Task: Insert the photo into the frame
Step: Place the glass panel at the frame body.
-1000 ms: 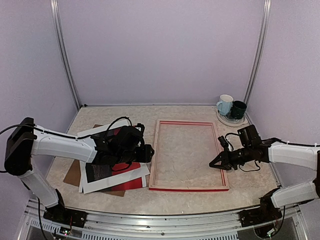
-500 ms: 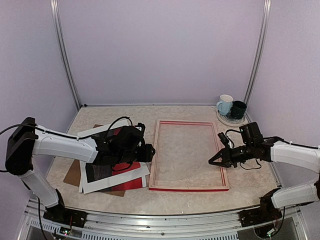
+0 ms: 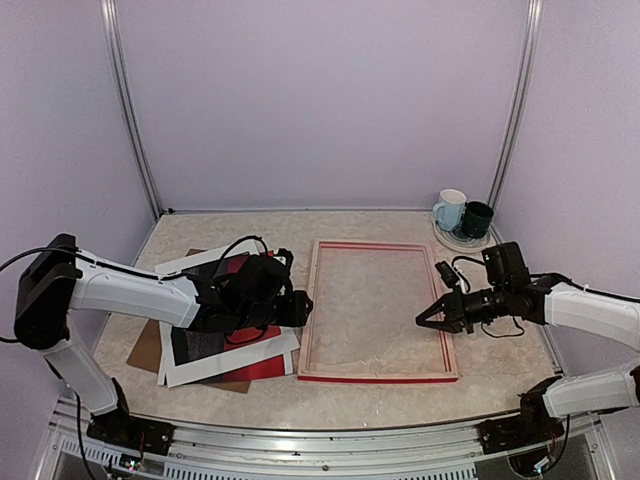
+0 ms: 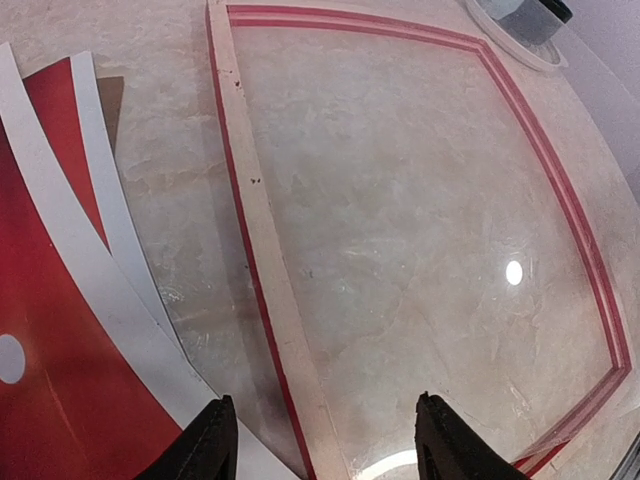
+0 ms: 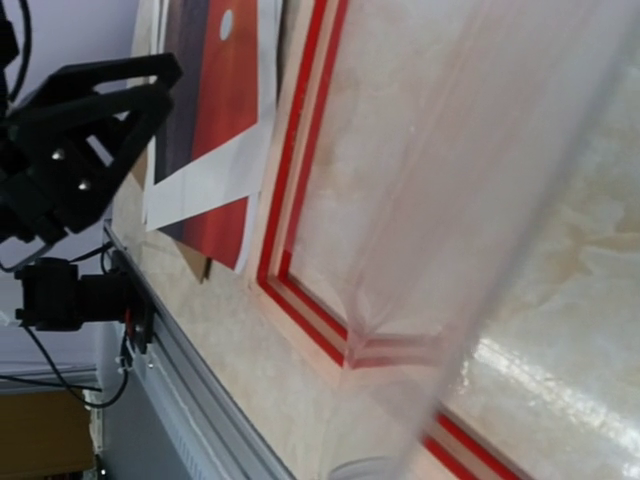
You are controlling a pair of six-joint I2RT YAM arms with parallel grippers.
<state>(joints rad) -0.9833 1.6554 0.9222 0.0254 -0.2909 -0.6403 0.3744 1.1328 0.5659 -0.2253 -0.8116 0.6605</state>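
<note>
The frame (image 3: 378, 377) lies flat in the middle of the table (image 3: 240, 225), red rails around pale stone. The photo (image 4: 60, 400) is not in it. It sits to my left in a loose stack, its red sky and small white sun showing, with a white mat (image 5: 205, 165) slanting across it and a brown board (image 3: 146, 350) poking out underneath. My left gripper (image 4: 325, 405) hangs low over the frame's left rail, just beside that stack. Its two fingers are spread well apart with nothing between them; only the rail and bare stone show in the gap. My right gripper (image 3: 420, 321) reaches in over the frame's right rail with its jaws pinched tight on the edge of a clear sheet (image 5: 430, 190). The sheet tilts up out of the frame on my side, and through it the frame's near corner looks bent and doubled. From above the sheet is almost invisible, and only the right wrist camera shows it properly. A white mug (image 3: 450, 209) and a dark mug (image 3: 477, 218) stand together in the far right corner, well apart from both my arms.
</note>
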